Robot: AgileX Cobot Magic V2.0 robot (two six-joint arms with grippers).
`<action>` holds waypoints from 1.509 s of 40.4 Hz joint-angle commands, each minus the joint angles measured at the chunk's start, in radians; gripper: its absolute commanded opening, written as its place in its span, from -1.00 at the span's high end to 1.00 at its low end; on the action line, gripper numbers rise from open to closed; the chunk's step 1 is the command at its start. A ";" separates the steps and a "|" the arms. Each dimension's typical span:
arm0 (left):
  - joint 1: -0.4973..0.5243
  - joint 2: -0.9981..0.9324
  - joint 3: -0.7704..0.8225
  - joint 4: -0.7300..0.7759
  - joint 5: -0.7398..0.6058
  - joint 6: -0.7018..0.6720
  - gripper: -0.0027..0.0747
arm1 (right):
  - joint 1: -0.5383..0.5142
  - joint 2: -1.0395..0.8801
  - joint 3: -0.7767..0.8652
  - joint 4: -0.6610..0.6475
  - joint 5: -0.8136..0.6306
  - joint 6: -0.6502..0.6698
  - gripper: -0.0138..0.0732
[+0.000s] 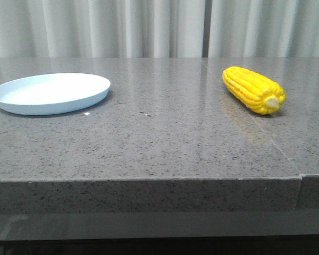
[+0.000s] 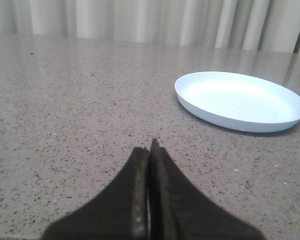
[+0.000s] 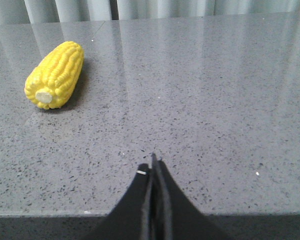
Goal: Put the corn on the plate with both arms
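I see the round smooth plate (image 1: 50, 93) holding nothing, the bumpy corn (image 1: 253, 90) well apart on speckled stone table (image 1: 165, 138), both claws, left (image 2: 151, 150) and right (image 3: 154, 162), pressed together.

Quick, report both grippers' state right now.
Left gripper: closed, holding nothing; the plate lies apart from it.
Right gripper: closed, holding nothing; the corn lies apart on the table.

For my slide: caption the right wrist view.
Shut right gripper faces the corn lying on the grey table.
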 commanded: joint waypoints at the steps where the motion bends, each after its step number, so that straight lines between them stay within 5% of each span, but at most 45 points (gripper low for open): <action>1: 0.002 -0.018 0.004 -0.007 -0.086 -0.007 0.98 | -0.005 -0.011 -0.017 0.002 -0.083 -0.009 0.95; 45: 0.002 -0.018 0.004 -0.007 -0.092 -0.007 0.98 | -0.005 -0.011 -0.017 0.002 -0.083 -0.009 0.95; 61: 0.002 -0.018 0.002 -0.001 -0.267 -0.007 0.98 | -0.005 -0.011 -0.026 0.002 -0.171 -0.009 0.95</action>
